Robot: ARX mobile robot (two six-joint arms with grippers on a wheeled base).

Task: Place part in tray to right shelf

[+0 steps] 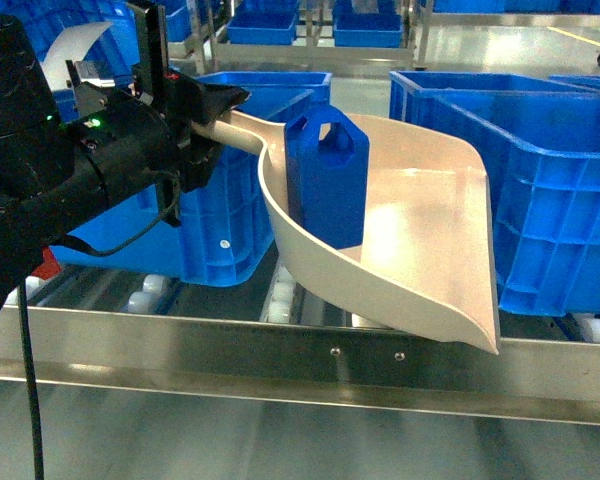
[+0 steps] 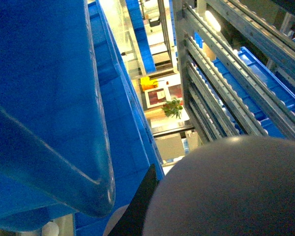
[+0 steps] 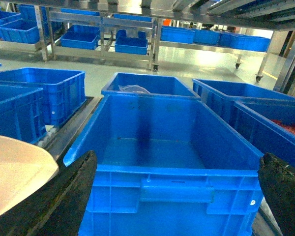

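Observation:
The beige tray [image 1: 410, 230] hangs tilted over the right shelf [image 1: 230, 345], its lip dipping toward the steel front rail. The blue part [image 1: 327, 180] stands upright inside the tray against its back wall. My left gripper [image 1: 205, 105] is shut on the tray's handle at the upper left. In the left wrist view the tray [image 2: 231, 191] fills the lower right beside one black finger [image 2: 140, 206]. My right gripper [image 3: 174, 196] does not show in the head view; in the right wrist view it stands wide open with nothing between its fingers, facing a blue crate [image 3: 162, 147], with the tray's edge [image 3: 14, 167] at left.
Large blue crates sit on the roller lanes either side of the tray: one at left [image 1: 245, 190], one at right [image 1: 540, 170]. White rollers [image 1: 140, 295] show behind the rail. More blue crates [image 3: 39, 93] and steel racks [image 2: 221, 98] stand farther back.

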